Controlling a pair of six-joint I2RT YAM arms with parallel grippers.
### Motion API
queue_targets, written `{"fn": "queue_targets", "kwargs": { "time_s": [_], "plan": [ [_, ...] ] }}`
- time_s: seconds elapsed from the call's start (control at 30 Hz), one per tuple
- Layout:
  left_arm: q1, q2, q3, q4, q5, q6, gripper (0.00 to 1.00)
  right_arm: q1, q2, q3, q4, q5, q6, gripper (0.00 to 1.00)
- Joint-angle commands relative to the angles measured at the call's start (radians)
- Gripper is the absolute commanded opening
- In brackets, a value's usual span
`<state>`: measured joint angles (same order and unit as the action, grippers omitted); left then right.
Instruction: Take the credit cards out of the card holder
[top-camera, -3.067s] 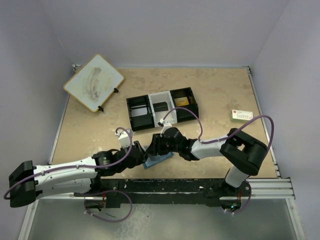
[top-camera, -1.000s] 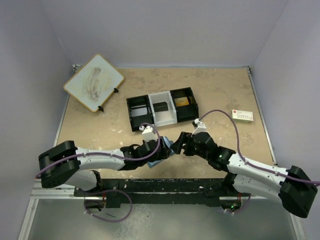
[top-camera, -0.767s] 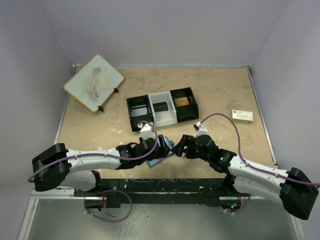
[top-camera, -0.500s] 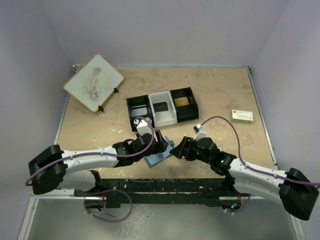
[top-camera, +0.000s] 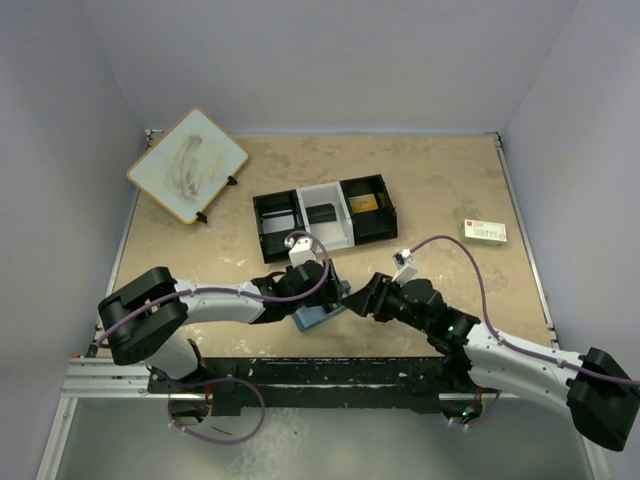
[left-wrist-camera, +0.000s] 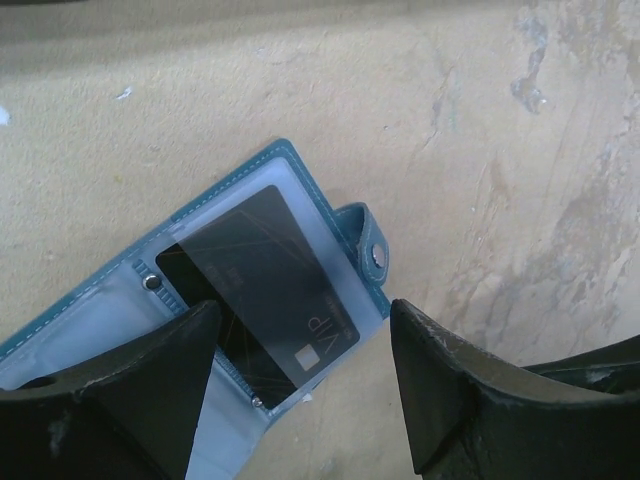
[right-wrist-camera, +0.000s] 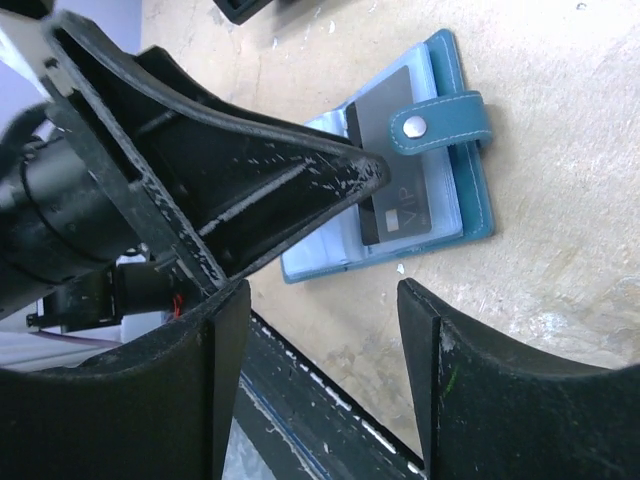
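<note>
My left pincer (top-camera: 320, 295) has crept from the near-left of the card holder (top-camera: 322, 318) round to its far edge, closer to the tray (top-camera: 259, 228) (my elbow swung out behind it). My right arm has unfolded, and its pincer (top-camera: 358, 300) has risen and backed off rightward, baring more blue cover than a second ago.

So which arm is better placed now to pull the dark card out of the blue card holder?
Probably the left. The left claw, open, hangs right over the open card holder, a finger on either side of the dark card. The right claw is open too, but stands beside the holder.
</note>
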<state>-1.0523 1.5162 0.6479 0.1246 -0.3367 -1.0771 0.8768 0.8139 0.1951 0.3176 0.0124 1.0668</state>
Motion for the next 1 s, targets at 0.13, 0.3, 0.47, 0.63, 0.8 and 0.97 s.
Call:
{"fn": "queue_targets", "kwargs": {
  "time_s": [0.13,0.3,0.47,0.63,0.8,0.97],
  "plan": [
    [0.010,-0.119,0.110,-0.140,-0.092,0.089,0.67,0.001,0.051,0.009,0.011,-0.028,0.009,0.62],
    [0.067,-0.199,0.061,-0.262,-0.140,0.129,0.68,0.001,0.158,0.068,0.021,-0.043,-0.048,0.63],
    [0.092,-0.183,0.001,-0.239,-0.080,0.162,0.68,0.000,0.278,0.098,0.108,-0.075,-0.055,0.64],
    [0.091,-0.122,-0.062,-0.175,-0.010,0.142,0.63,-0.001,0.340,0.117,0.107,-0.017,-0.035,0.66],
    [0.061,-0.146,-0.149,-0.099,0.056,0.100,0.45,-0.013,0.397,0.123,0.115,-0.007,-0.035,0.67],
    [-0.060,-0.167,-0.183,-0.113,0.000,0.015,0.33,-0.032,0.447,0.133,0.128,-0.028,-0.053,0.66]
  ]
}}
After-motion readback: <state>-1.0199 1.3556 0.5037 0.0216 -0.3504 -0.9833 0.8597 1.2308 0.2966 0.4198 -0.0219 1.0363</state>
